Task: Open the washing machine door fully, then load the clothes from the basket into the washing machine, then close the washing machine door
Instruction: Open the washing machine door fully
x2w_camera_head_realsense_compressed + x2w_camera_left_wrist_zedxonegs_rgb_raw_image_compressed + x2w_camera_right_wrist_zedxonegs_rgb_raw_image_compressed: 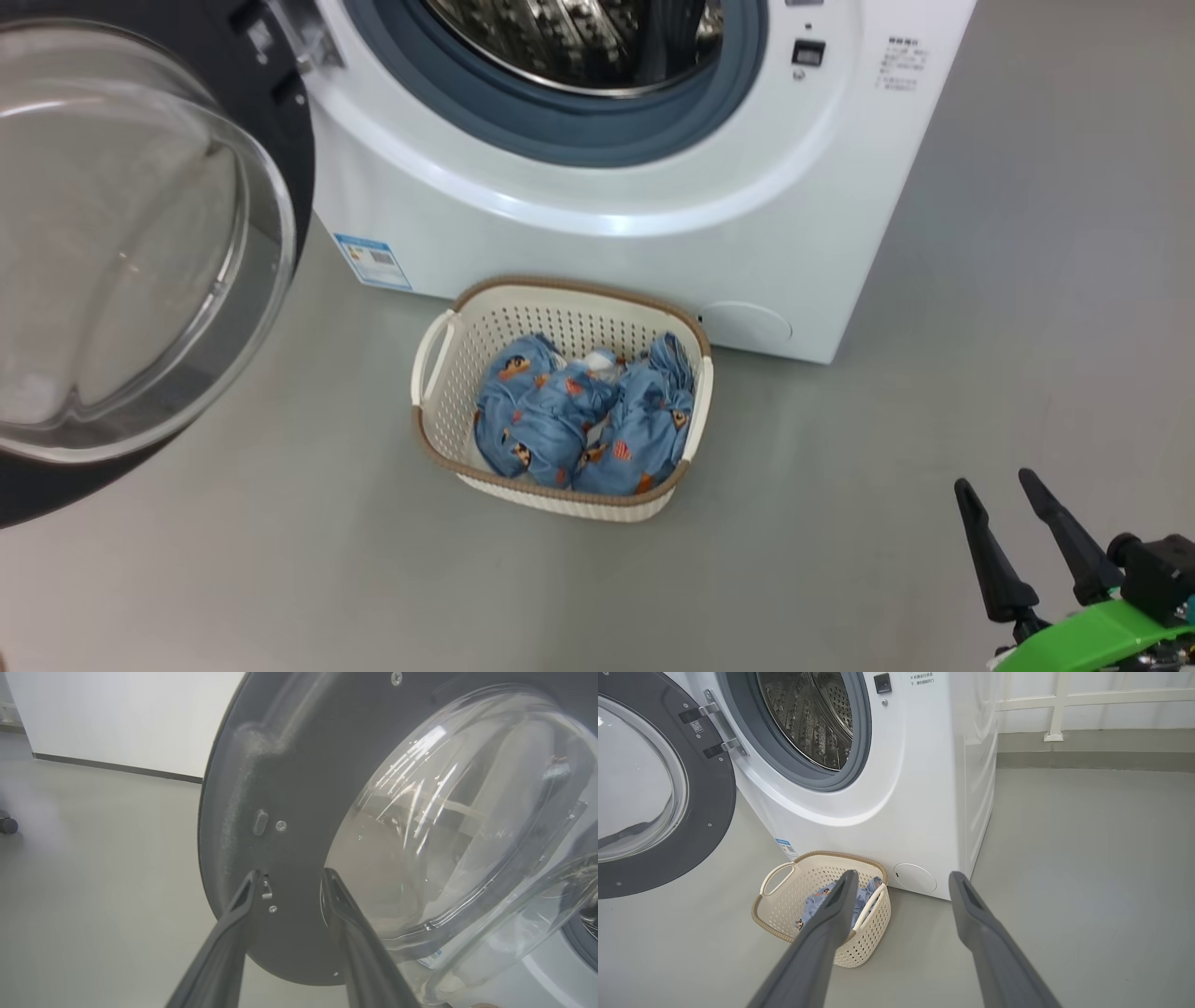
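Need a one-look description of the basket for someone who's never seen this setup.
Find the white washer with its round black door swung open. On the grey floor right before its front stands the basket, blue printed clothes inside. It is the cream perforated tub with a brown woven rim and looped side handles, the lone container there.

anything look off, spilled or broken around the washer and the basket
Nothing stands out. The washing machine door is swung open on its hinges, and its glass looks intact. The basket sits upright on the floor in front of the washing machine, with the clothes bunched inside it and none hanging over the rim.
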`<state>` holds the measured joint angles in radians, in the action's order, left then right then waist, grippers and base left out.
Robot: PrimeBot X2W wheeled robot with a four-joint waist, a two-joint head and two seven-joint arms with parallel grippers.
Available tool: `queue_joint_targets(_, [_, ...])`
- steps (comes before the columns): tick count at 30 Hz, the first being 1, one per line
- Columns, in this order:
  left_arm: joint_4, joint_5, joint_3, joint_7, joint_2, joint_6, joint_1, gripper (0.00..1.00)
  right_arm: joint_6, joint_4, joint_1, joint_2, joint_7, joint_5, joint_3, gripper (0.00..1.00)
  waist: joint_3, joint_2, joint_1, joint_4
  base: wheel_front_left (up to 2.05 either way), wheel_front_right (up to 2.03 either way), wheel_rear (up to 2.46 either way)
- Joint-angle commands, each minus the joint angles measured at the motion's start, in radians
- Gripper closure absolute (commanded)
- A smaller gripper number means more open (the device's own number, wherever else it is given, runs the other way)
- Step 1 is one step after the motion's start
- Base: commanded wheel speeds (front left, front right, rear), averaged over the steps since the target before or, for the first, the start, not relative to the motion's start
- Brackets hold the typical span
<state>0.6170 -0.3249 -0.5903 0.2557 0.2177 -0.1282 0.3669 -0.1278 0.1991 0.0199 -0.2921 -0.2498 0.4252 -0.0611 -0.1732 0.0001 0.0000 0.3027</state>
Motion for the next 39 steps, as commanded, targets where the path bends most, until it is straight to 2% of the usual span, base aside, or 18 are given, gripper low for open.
queue_joint_targets(1, [-0.050,-0.005,0.003,0.006,0.038,-0.002,-0.028,0.30,-0.003,-0.020,-0.015,-0.014,-0.012,0.004,-0.022,0.00,0.040,-0.0001,0.0000,0.016,0.00,0.00,0.00])
queue_joint_targets(2, [-0.090,-0.010,0.059,0.006,0.025,-0.002,-0.067,0.13,-0.003,-0.023,-0.024,-0.016,-0.012,0.006,-0.019,0.00,0.050,-0.0001,0.0000,0.014,0.00,0.00,0.00])
queue_joint_targets(3, [-0.110,-0.014,0.085,0.006,0.020,-0.002,-0.087,0.00,-0.003,-0.024,-0.027,-0.015,-0.012,0.007,-0.019,0.00,0.055,-0.0001,0.0000,0.011,0.00,0.00,0.00])
queue_joint_targets(8, [-0.189,-0.027,0.179,0.006,-0.008,-0.002,-0.147,0.00,-0.003,-0.029,-0.034,-0.016,-0.012,0.009,-0.016,0.00,0.063,-0.0001,0.0000,-0.003,0.00,0.00,0.00])
queue_joint_targets(15, [-0.291,-0.034,0.338,0.006,-0.047,-0.002,-0.216,0.00,-0.003,-0.033,-0.034,-0.010,-0.012,0.012,-0.003,0.00,0.069,-0.0001,0.0000,-0.059,0.00,0.00,0.00])
queue_joint_targets(24, [-0.345,-0.082,0.516,0.006,-0.043,-0.002,-0.254,0.00,-0.003,-0.038,-0.033,0.006,-0.012,0.007,0.008,0.00,0.070,-0.0001,0.0000,-0.151,0.00,0.00,0.00])
queue_joint_targets(39, [-0.401,-0.118,0.634,0.006,-0.006,-0.002,-0.277,0.00,-0.003,-0.052,-0.022,0.008,-0.012,0.011,0.027,0.00,0.065,-0.0001,0.0000,-0.276,0.00,0.00,0.00])
